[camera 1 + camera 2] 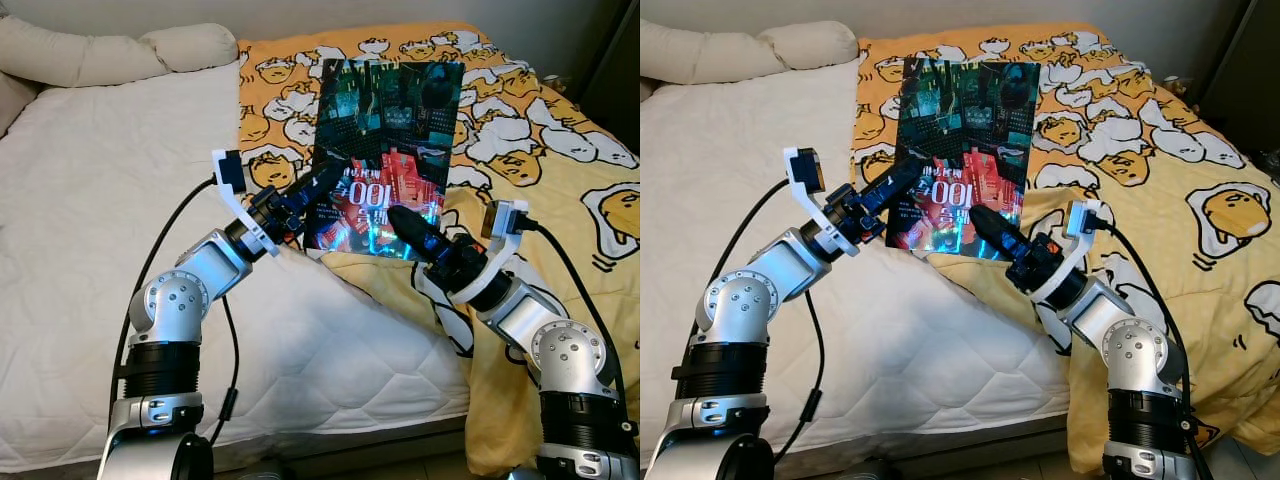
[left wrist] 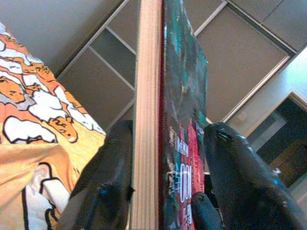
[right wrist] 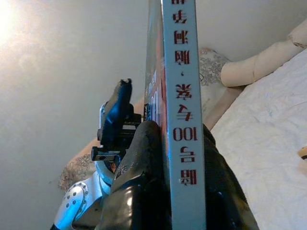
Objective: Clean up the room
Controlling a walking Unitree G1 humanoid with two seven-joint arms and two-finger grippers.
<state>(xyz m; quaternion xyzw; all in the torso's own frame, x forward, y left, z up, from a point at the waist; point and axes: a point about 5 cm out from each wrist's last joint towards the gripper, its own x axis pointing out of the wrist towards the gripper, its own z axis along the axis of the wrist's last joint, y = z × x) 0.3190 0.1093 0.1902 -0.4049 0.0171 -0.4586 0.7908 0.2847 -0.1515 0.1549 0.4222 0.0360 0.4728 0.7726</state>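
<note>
A large book (image 1: pixel 385 150) with a dark teal and red cover is held upright above the bed, cover facing me. My left gripper (image 1: pixel 325 182) is open around its lower left edge; in the left wrist view the page block (image 2: pixel 147 115) runs between the two black fingers (image 2: pixel 108 187). My right gripper (image 1: pixel 405 222) is shut on the lower right edge, its fingers (image 3: pixel 144 177) clamping the grey spine (image 3: pixel 184 120) with red characters. Both arms reach in from below.
A white mattress (image 1: pixel 100 230) lies under the left arm. A yellow blanket (image 1: pixel 560 150) with egg cartoon prints covers the right half. Cream pillows (image 1: pixel 110 55) rest at the back left. The bed's front edge is near my body.
</note>
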